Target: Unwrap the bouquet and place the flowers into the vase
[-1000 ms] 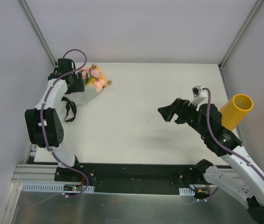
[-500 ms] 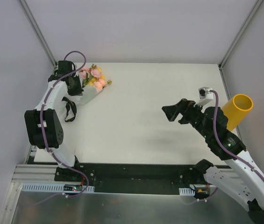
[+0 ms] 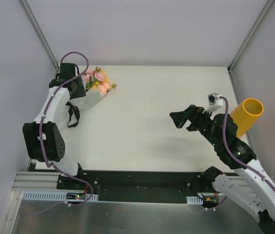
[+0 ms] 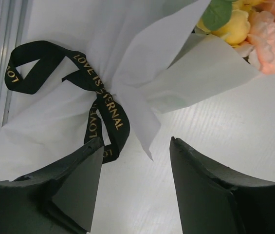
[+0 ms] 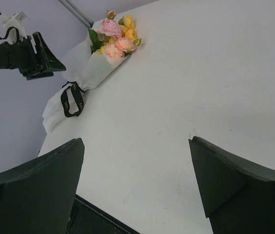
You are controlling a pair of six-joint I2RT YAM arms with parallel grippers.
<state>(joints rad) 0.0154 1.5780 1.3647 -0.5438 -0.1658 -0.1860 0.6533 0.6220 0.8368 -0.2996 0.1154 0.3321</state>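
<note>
— Black fingers of our left gripper (image 4: 136, 141) stand apart with nothing between them. The tail of the black ribbon (image 4: 103, 112) lies just at the tip of one finger.
— So we hold nothing. Where is the bouquet (image 3: 92, 93)?
— It lies on the surface (image 3: 152, 107) in the far left corner. The white paper (image 4: 195, 78) is tied shut at the knot, with the flowers (image 4: 254, 24) at its open end. The vase (image 3: 247, 116) is well apart, by the right edge.
— Then we judge that untying is the step in hand. How do we do it well?
— We close on a loose ribbon tail only, not the paper beneath it. We pull along the tail, away from the knot, so the bow slips rather than tightens.
— And the arms?
— Our left arm reaches forward along the left wall, wrist bent down over the knot. Our right gripper (image 5: 136, 141) hangs wide apart and empty above the surface, turned toward the bouquet. We could bring it over to pin the paper.
</note>
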